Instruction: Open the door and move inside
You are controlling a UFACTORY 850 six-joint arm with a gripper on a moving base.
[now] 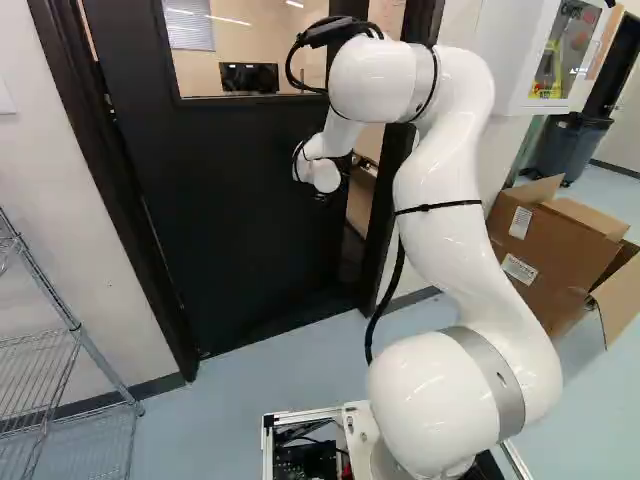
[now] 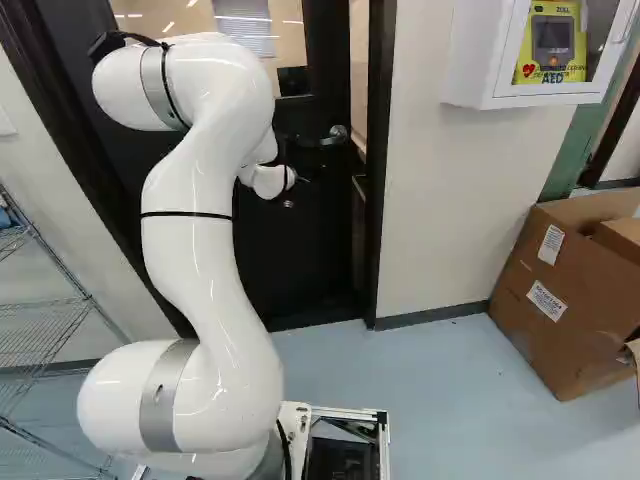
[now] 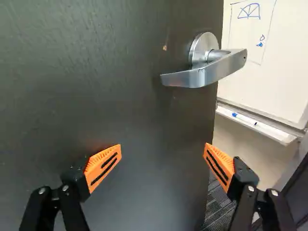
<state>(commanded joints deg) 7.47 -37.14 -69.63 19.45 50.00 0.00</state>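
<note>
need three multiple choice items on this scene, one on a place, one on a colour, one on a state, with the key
1. In the right base view, where is the cardboard box?
A) left of the door
B) right of the door
C) in the doorway

2. What colour are the pads of the gripper?
A) orange
B) green
C) white

3. How does the door stand?
A) fully shut
B) off its hinges
C) partly open

Key:
1 B: it stands beyond the wall section right of the doorway.
2 A: the wrist view shows orange.
3 C: a whiteboard shows past its edge.
</note>
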